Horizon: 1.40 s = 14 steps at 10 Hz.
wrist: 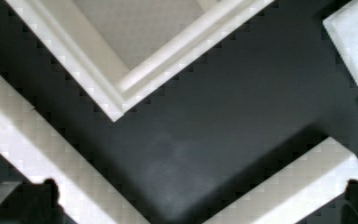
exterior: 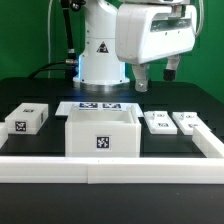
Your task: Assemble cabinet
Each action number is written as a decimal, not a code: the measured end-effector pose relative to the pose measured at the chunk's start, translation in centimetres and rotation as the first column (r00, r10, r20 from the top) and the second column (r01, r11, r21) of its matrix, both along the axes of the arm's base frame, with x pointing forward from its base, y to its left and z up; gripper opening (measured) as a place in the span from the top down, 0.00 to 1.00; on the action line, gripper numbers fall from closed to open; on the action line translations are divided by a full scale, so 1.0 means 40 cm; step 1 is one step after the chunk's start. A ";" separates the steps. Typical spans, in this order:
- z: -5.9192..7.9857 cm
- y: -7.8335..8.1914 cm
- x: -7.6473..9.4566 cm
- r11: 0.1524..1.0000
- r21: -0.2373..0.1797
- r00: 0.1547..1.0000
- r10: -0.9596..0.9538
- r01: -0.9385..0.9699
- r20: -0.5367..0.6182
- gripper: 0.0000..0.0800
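The cabinet body (exterior: pixel 102 132), a big open-topped white box with a tag on its front, stands mid-table. One of its corners shows in the wrist view (wrist: pixel 137 75). A white tagged block (exterior: pixel 27 120) lies at the exterior view's left. Two smaller tagged blocks (exterior: pixel 158 122) (exterior: pixel 187 122) lie at its right. My gripper (exterior: pixel 155 80) hangs well above the table, over the area in front of the two small blocks. It is open and empty. In the wrist view my gripper (wrist: pixel 194 205) has dark fingertips (wrist: pixel 25 205) far apart over dark table.
The marker board (exterior: pixel 98 106) lies behind the box, in front of the white robot base (exterior: pixel 100 55). A long white rail (exterior: pixel 110 166) edges the table's front and right side. White strips (wrist: pixel 16 130) (wrist: pixel 309 185) cross the wrist view.
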<state>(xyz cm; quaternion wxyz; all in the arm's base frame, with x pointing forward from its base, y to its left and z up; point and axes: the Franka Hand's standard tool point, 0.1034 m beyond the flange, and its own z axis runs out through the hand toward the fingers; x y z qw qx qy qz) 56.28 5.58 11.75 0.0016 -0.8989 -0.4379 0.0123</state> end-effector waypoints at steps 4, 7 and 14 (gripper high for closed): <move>0.000 0.000 0.000 1.000 0.000 1.000 0.000 0.000 0.000 0.00; 0.000 0.000 0.000 1.000 0.000 1.000 0.000 0.000 0.000 0.00; -0.017 -0.024 -0.035 0.970 -0.010 0.968 0.241 -0.241 0.068 0.00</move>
